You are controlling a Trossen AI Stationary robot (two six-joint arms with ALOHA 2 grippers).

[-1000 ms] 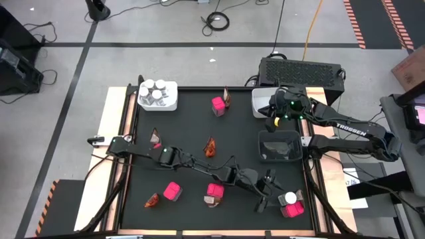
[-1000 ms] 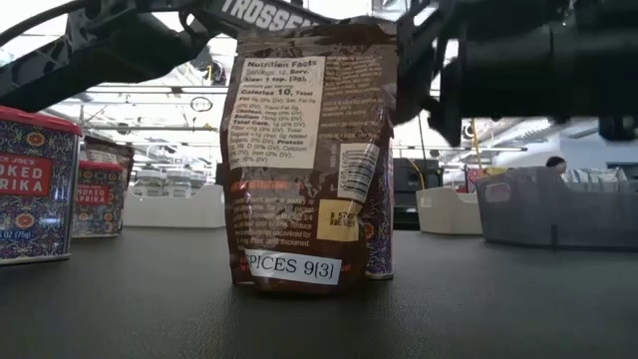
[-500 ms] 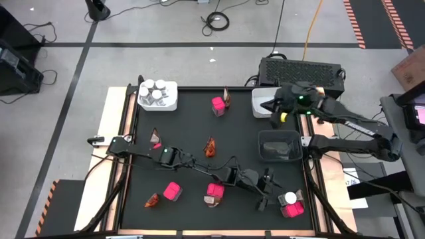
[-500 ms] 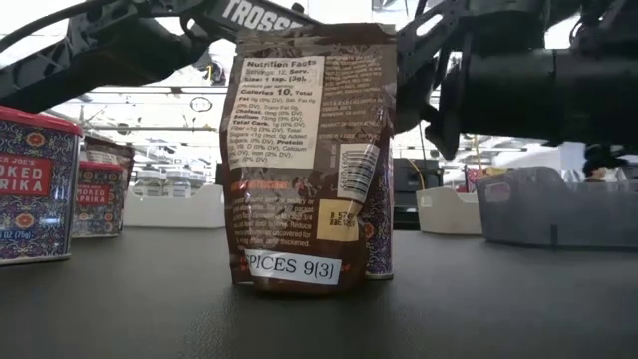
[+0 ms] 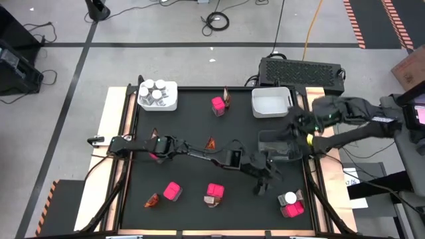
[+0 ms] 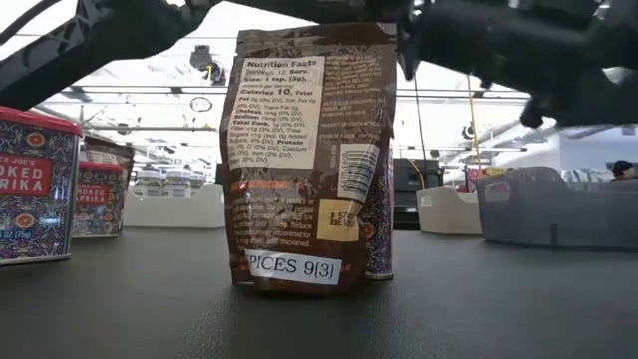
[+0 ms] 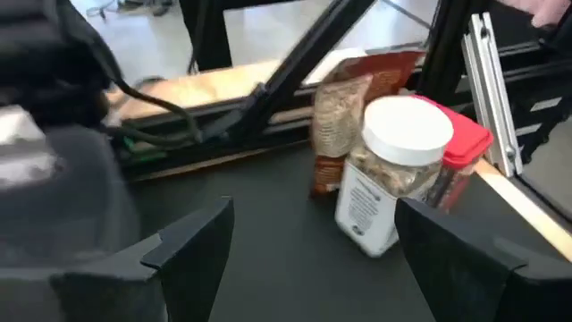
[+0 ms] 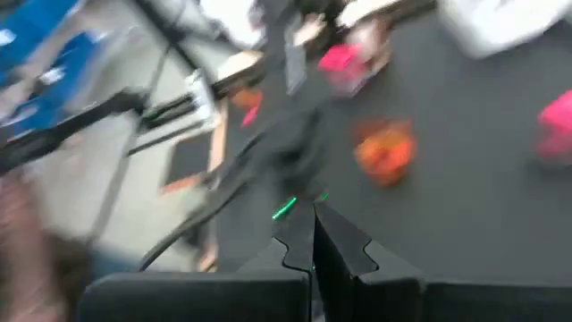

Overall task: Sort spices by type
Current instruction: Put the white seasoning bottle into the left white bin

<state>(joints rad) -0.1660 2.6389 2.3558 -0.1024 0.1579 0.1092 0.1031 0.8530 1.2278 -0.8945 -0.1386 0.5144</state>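
Spices lie scattered on the black mat: pink boxes (image 5: pixel 218 105) (image 5: pixel 172 191) (image 5: pixel 214 192), orange-brown sachets (image 5: pixel 210 146) (image 5: pixel 154 199), and several white-capped jars in the far-left white bin (image 5: pixel 157 94). One jar (image 5: pixel 290 198) (image 7: pixel 398 174) stands near the near-right corner, against a pink box (image 5: pixel 292 210) (image 7: pixel 460 148). My left gripper (image 5: pixel 265 180) (image 7: pixel 313 268) is open, short of that jar and touching nothing. My right gripper (image 5: pixel 292 127) (image 8: pixel 313 237) is shut and hovers over the dark bin (image 5: pixel 279 147). In the low view a brown sachet (image 6: pixel 309 160) stands upright close to the camera.
An empty white bin (image 5: pixel 271 101) sits at the far right, just beyond the dark bin. A sachet (image 7: pixel 340 134) stands behind the near-right jar. Pink boxes (image 6: pixel 35 184) show at the left of the low view. The mat's wooden border (image 5: pixel 119 166) frames the work area.
My right gripper has swung from over the far-right white bin toward the table's near and right edges and is now above the dark bin. My left gripper has drawn back a little toward the far edge, away from the near-right jar.
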